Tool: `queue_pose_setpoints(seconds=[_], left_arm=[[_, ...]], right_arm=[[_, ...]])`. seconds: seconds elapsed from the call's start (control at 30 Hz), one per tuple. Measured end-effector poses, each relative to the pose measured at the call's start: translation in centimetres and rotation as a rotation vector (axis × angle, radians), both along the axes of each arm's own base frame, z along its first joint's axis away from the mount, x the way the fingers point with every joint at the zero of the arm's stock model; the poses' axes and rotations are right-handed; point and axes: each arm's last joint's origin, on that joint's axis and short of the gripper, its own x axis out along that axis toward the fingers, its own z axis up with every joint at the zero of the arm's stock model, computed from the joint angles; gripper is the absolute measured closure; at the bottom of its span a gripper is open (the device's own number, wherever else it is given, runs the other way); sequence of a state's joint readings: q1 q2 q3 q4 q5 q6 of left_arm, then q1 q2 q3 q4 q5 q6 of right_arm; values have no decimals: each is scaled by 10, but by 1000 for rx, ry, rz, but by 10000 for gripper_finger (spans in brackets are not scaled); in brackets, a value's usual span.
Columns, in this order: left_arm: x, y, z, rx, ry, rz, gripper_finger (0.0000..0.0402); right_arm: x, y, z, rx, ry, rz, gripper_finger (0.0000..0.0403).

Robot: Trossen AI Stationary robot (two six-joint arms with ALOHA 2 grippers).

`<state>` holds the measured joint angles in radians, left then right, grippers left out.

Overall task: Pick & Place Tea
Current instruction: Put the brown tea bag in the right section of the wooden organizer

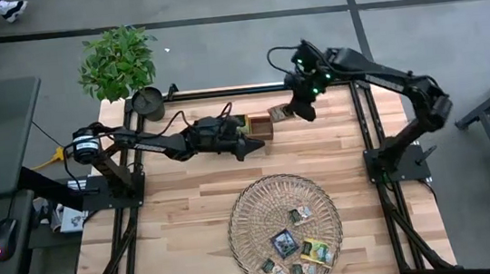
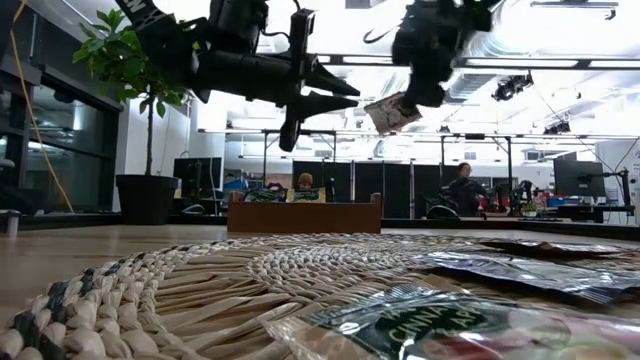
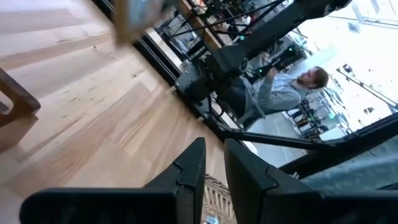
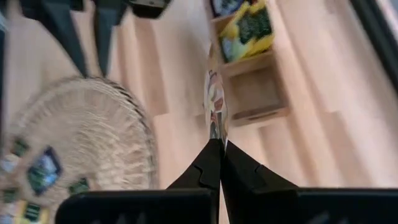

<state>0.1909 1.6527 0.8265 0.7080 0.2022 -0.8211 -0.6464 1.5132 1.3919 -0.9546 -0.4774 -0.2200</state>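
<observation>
Five sachets (image 1: 284, 241) lie on the woven tray (image 1: 253, 211); right tool (image 1: 290, 112) pinches one sachet (image 1: 279, 111), left tool (image 1: 256, 142) narrow.

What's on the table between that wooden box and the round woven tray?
Nothing: in the high view, only bare tabletop separates the wooden box from the woven tray. The left gripper hangs well above the box's near edge.

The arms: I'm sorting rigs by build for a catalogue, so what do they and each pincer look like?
Both arms are dark, jointed and slender. The left arm has a white-and-black round joint near its base and a yellow cable beside it. The right arm shows small green lights near its wrist. The left pincer and right pincer have black, tapering, angular fingers.
</observation>
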Motion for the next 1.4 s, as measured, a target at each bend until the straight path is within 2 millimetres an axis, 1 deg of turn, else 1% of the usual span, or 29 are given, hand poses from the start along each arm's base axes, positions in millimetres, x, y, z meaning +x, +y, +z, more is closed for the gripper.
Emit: queue_pose_setpoints(seconds=[0.17, 0.27, 0.33, 0.43, 0.53, 0.6, 0.7, 0.77, 0.83, 0.93, 1.03, 1.13, 1.4], left_arm=[[-1, 2, -1, 2, 0, -34, 344], [-8, 3, -12, -16, 30, -55, 344], [-21, 5, -18, -31, 25, -49, 344], [-42, 6, -17, -28, -82, -44, 344], [-68, 3, -23, -28, -141, -32, 344], [-79, 0, -21, -13, -199, -37, 344], [-96, -5, -28, -26, -196, -61, 344], [-99, -7, -27, -18, -230, -75, 344], [-104, -9, -30, -19, -241, -104, 344], [-110, -11, -22, 15, -344, -145, 344], [-112, -13, -26, 11, -334, -177, 344], [-114, -14, -24, 17, -354, -215, 344], [-114, -16, -26, -6, -334, -272, 344]], right_arm=[[28, -12, 16, -102, 116, 61, 402], [44, -15, 21, -153, 214, 91, 403], [54, -14, 24, -180, 272, 113, 403], [69, -13, 27, -217, 322, 135, 403], [83, -11, 24, -240, 342, 160, 403], [92, -10, 21, -256, 354, 176, 403], [102, -7, 11, -268, 390, 204, 403], [109, -6, 0, -274, 424, 218, 403], [117, -5, -12, -278, 458, 236, 403], [126, -5, -28, -301, 518, 245, 403], [133, -6, -43, -323, 570, 249, 403], [139, -8, -57, -342, 620, 260, 403], [147, -8, -74, -344, 641, 281, 403]])
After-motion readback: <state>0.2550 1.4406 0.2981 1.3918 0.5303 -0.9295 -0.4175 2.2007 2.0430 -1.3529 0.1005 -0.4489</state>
